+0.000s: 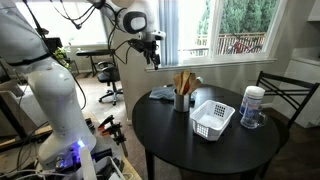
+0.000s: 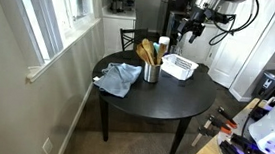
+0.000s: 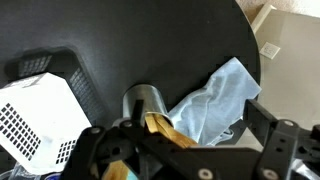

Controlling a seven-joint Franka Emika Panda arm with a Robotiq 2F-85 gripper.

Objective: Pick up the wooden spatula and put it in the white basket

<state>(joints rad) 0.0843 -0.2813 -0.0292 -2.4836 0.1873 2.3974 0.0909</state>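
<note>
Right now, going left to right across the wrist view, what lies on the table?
white basket → utensil cup → blue cloth

Round table with a small group of things on its far half.

In an exterior view the table [image 1: 170, 138] fills the lower middle of the frame. The white basket [image 1: 212, 118] lies near its centre. The utensil cup [image 1: 181, 101] stands just beside the basket on the left, with wooden utensils [image 1: 183, 82] upright in it. The cloth [image 1: 162, 94] lies left of the cup, near the table's edge. The tub [image 1: 252, 106] stands right of the basket, a little apart from it. A chair [image 1: 285, 95] is behind the table at the right of the frame. The gripper [image 1: 152, 60] hangs above and left of the cloth. In the wrist view the basket is at lower left, the cup in the middle, and the cloth just beside the cup on the right.
</note>
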